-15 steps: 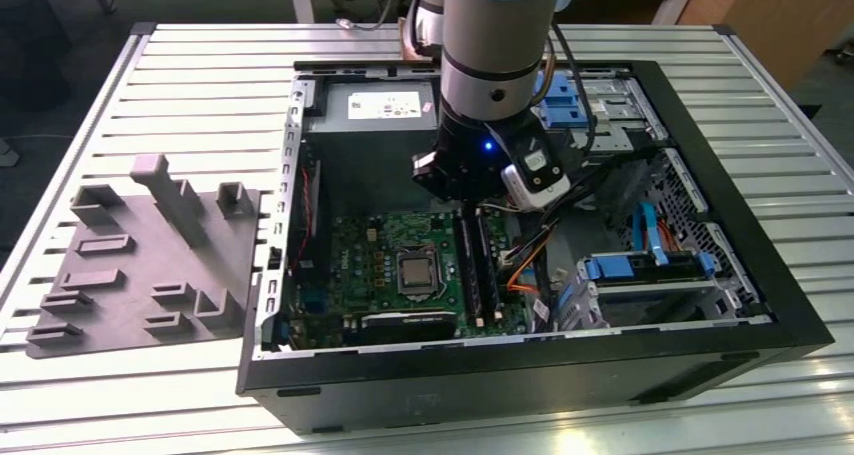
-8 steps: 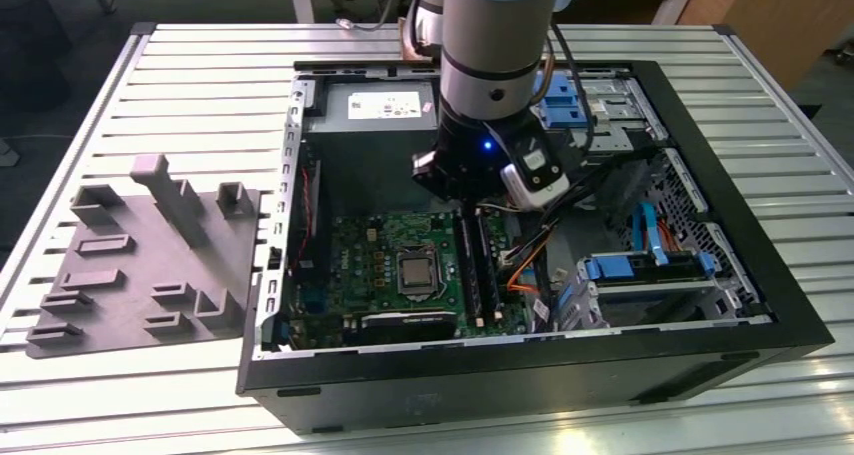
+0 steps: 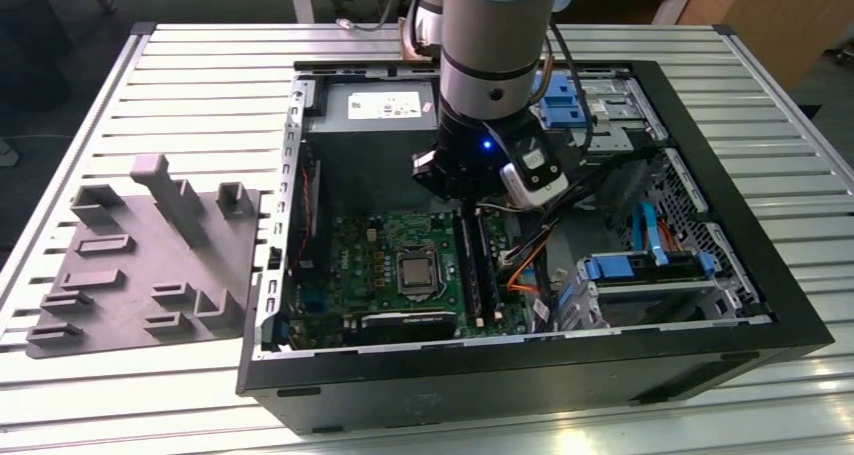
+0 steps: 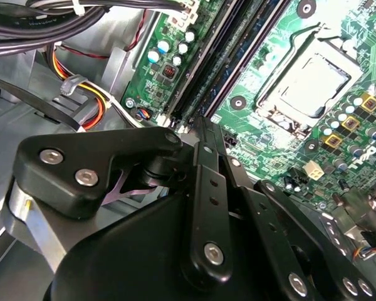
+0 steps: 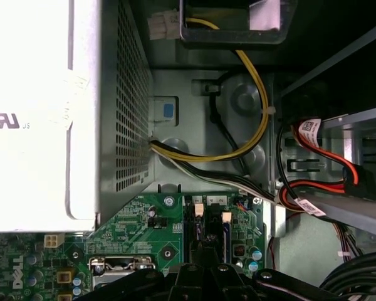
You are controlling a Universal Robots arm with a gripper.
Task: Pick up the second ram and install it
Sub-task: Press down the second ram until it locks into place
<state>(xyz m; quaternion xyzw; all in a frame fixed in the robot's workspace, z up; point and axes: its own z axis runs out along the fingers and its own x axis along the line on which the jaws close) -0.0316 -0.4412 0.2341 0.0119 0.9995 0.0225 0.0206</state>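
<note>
My gripper (image 3: 463,203) hangs inside the open computer case, over the far end of the long black memory slots (image 3: 481,265) on the green motherboard (image 3: 367,265). In the second wrist view its black fingertips (image 4: 205,128) meet in a point just above the end of the slots (image 4: 225,56), with no gap showing between them. Thin dark strips run along the slots; I cannot tell whether one of them is the second ram, or whether the tips touch it. In the first wrist view the gripper (image 5: 203,260) sits over the slot ends with white latches (image 5: 198,210).
The processor socket (image 4: 307,88) lies beside the slots. The white power supply (image 5: 44,113) and yellow, black and red cables (image 5: 257,106) crowd the case beyond the gripper. Blue drive brackets (image 3: 627,268) stand at the exterior view's right. A grey moulded tray (image 3: 147,265) rests outside the case.
</note>
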